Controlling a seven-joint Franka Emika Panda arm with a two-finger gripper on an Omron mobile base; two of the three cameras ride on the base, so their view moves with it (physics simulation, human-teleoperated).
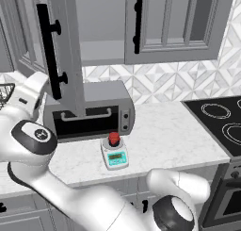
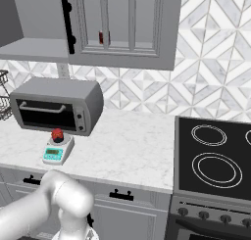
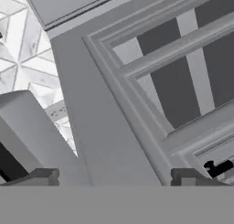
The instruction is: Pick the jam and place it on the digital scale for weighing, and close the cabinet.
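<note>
Two dark fingertips [image 3: 41, 176] rise at the bottom of the hand view, spread wide apart with nothing between them, and the jaws [image 3: 112, 177] sit right up against the grey panelled door of the cabinet [image 3: 137, 95]. That door fills the space straight ahead of the jaws; its framed panels run up and to the right, and a bit of a black bar handle [image 3: 218, 168] shows just beyond the right fingertip. To the left of the jaws lie the patterned wall tiles [image 3: 18, 45] and the grey top of the toaster oven [image 3: 27, 131].

From the left base view the cabinet door [image 1: 66, 60] stands swung out toward the camera, edge-on, with its black handle [image 1: 49, 51] facing left; the arm's white links are at its left side. I cannot tell from that view whether the jaws touch the door. The second door [image 1: 179, 22] of the cabinet is shut.

Well below the jaws, on the tabletop [image 1: 179, 136], the jam [image 1: 114, 139] stands upright on the platter of the digital scale [image 1: 115, 155], red top up. The scale sits just in front of the toaster oven [image 1: 94, 110], teal panel toward the tabletop's front edge. Farther right is a black stovetop [image 2: 213, 158] with ringed burners.
</note>
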